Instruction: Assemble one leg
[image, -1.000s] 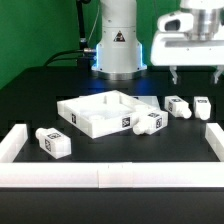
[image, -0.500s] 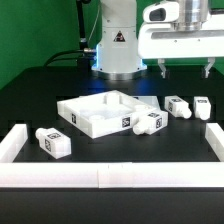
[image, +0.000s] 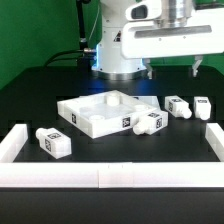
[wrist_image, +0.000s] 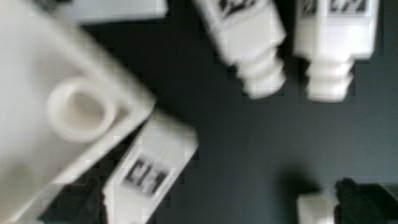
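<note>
My gripper (image: 173, 69) hangs open and empty high above the right of the table, over a bare spot in front of the two right-hand legs. A white square tabletop (image: 98, 112) with marker tags lies in the middle. One white leg (image: 150, 122) lies against its right side. Two more legs (image: 178, 106) (image: 203, 107) lie further right. Another leg (image: 52, 141) lies at the front left. The wrist view is blurred. It shows the tabletop (wrist_image: 63, 100) with a round hole, the leg beside it (wrist_image: 151, 165), the two other legs (wrist_image: 249, 45) (wrist_image: 329, 45), and my dark fingertips (wrist_image: 361, 198) far apart.
A low white wall (image: 100, 177) runs along the front of the table, with side pieces on the exterior view's left (image: 15, 142) and right (image: 213, 140). The arm's base (image: 115, 45) stands at the back.
My gripper has moved toward the exterior view's left, from the far right edge to above the bare table in front of the right-hand legs. It has stayed open. The parts have not moved.
</note>
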